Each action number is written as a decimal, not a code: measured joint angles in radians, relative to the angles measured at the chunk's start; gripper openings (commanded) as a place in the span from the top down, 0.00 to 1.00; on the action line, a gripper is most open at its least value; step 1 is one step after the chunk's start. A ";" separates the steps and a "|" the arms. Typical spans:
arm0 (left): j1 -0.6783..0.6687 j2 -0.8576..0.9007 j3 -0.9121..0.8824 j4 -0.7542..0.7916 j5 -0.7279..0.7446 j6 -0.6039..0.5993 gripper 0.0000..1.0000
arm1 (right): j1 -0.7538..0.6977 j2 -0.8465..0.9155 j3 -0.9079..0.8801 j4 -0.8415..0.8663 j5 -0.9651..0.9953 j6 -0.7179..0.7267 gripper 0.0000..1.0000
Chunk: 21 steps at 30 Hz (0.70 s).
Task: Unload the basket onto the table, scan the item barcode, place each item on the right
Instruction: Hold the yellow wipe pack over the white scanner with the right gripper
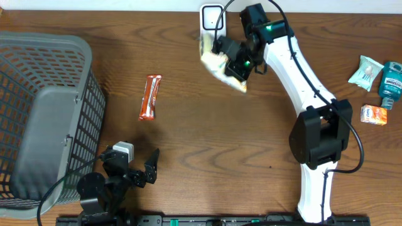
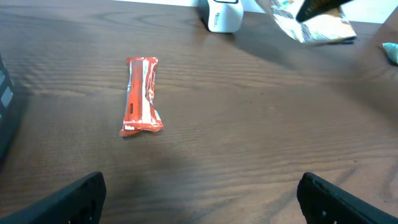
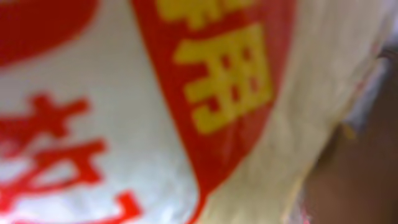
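The right gripper (image 1: 231,65) pinches a crinkled packet (image 1: 211,61) just beside the white scanner (image 1: 211,17); the left gripper (image 1: 135,166) rests, jaws spread wide.

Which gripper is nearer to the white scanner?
Right. The right gripper, shut on a packet, is just beside the scanner; the left gripper, open, is far away at the near edge.

The right arm's black gripper (image 1: 233,63) pinches a pale crinkled plastic packet (image 1: 212,61) just beside the white stand scanner (image 1: 212,17); an orange-red wrapped bar (image 1: 150,96) lies apart on the brown wooden table (image 1: 207,138).
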 measured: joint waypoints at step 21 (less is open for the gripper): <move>0.000 0.000 0.000 0.000 0.000 0.000 0.02 | 0.064 0.269 -0.003 0.825 0.856 -0.325 0.99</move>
